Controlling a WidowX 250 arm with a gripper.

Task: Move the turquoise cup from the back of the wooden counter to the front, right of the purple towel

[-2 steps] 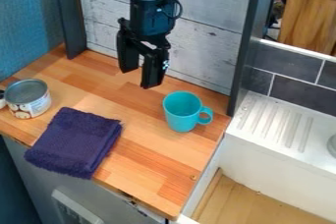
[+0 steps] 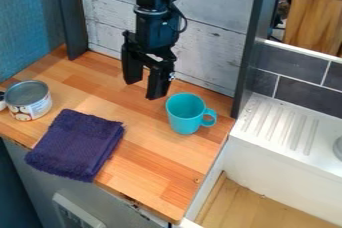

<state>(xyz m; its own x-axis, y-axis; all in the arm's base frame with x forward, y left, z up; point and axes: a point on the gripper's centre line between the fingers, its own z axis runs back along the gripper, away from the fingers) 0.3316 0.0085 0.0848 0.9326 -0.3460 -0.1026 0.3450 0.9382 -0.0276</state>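
Gripper (image 2: 145,89) open, turquoise mug (image 2: 185,113), wooden counter (image 2: 155,174)

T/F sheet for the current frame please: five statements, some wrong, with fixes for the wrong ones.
1. The claw is open, with nothing between its fingers. True.
2. The teal mug lies on its side. False: it stands upright on the wooden counter.
3. The purple cloth is nearer the can than the mug. True.
4. The can stands on top of the cloth. False: it stands on the wood, beside the cloth.
5. The mug's handle points toward the cloth. False: it points away from the cloth, toward the white ridged surface.
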